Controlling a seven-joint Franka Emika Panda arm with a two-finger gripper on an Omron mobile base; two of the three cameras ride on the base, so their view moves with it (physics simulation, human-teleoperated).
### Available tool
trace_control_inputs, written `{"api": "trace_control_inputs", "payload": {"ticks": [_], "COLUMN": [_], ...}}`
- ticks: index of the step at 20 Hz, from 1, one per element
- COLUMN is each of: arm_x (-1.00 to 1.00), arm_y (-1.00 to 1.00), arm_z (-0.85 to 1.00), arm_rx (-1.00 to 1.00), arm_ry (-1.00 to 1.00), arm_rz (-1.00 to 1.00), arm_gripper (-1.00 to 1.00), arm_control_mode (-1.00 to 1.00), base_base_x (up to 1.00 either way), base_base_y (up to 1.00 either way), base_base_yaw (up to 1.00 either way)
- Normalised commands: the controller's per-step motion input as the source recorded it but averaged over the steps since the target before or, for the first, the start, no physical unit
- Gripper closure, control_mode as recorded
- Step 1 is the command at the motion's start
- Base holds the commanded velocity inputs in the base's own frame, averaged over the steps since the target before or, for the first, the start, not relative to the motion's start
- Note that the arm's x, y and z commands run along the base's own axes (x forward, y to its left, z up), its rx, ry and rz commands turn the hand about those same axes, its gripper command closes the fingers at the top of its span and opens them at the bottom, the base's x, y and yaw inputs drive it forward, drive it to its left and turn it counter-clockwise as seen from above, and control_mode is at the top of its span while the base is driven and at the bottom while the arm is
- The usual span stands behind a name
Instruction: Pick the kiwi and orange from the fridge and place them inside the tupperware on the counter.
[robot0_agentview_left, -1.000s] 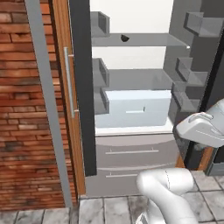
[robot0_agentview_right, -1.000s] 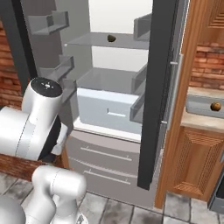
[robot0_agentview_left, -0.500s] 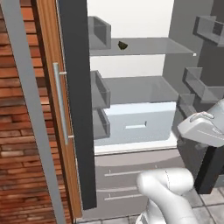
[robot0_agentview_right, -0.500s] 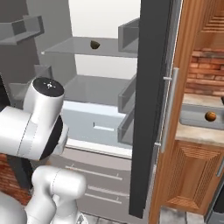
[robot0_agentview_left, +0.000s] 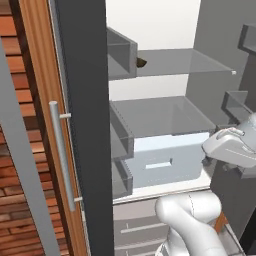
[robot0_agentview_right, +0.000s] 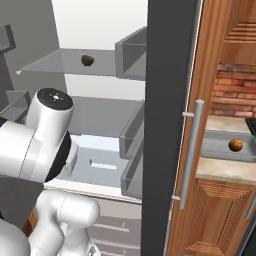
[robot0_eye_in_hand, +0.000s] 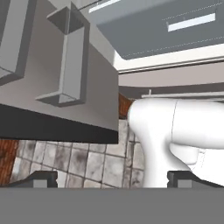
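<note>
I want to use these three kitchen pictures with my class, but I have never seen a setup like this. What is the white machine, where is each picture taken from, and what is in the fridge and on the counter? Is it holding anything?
The white machine is a robot arm on a base that drives, in a rendered kitchen. Two cameras ride on the base behind the arm, one to its left and one to its right, and both look into the open fridge. The third sits on the hand and looks along the end effector; its two dark tips stand wide apart, open, with nothing between them.

On the upper glass shelf lies a small dark kiwi. In the right base view, past the fridge door, the orange already sits in the grey tupperware on the beige counter.

So the kiwi is yet to be fetched.
</note>
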Motion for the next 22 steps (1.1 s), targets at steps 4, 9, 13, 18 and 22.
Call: {"api": "trace_control_inputs", "payload": {"ticks": [4,9,13,18,22], "arm_x": [0.0,0.0,0.09,0.27,0.51], "arm_y": [0.0,0.0,0.0,0.0,0.0], "arm_z": [0.0,0.0,0.27,0.66,0.67], "arm_rx": [0.0,0.0,-0.1,-0.22,-0.16], "arm_ry": [0.0,0.0,-0.07,-0.19,0.0], "arm_rz": [0.0,0.0,0.0,0.0,0.0], "arm_gripper": [-1.0,-1.0,-1.0,-1.0,-1.0], "arm_control_mode": [1.0,1.0,-1.0,-1.0,-1.0], "base_base_x": [0.57,0.51,0.09,0.0,0.0], "base_base_y": [0.04,0.05,0.0,0.0,0.0], "base_base_yaw": [-0.16,-0.18,-0.05,0.0,0.0]}}
